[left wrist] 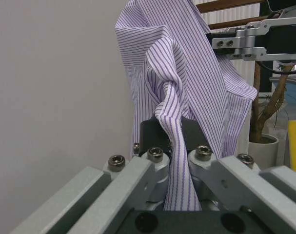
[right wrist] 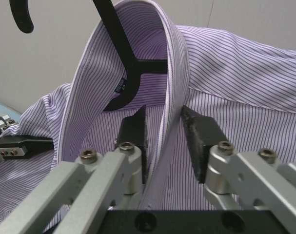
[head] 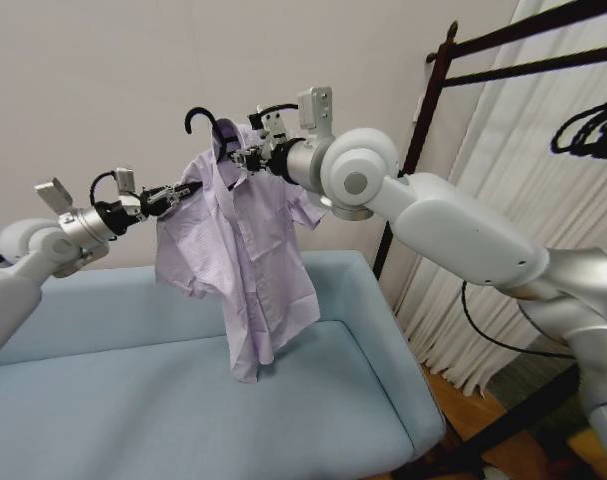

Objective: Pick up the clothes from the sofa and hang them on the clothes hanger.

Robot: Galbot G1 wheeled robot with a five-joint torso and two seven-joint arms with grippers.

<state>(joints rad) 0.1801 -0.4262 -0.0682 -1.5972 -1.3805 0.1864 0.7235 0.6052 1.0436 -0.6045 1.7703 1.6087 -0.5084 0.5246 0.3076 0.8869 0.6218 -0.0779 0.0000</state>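
A lilac striped shirt [head: 248, 250] hangs in the air above the sofa, draped on a black hanger [head: 198, 115] whose hook is free. My left gripper [head: 183, 190] is shut on a bunched fold at the shirt's shoulder [left wrist: 174, 131]. My right gripper [head: 245, 158] sits at the collar just below the hanger's neck [right wrist: 123, 44]. Its dark pads [right wrist: 133, 141] stand on either side of the collar band [right wrist: 165, 136]. The shirt's tail hangs loose, clear of the cushion.
The light blue sofa [head: 133, 400] spreads below the shirt. A dark wooden clothes rack [head: 433, 100] stands to the right by a pale curtain [head: 503, 200]. A potted plant [left wrist: 265, 112] stands beyond the sofa. A bare wall is behind.
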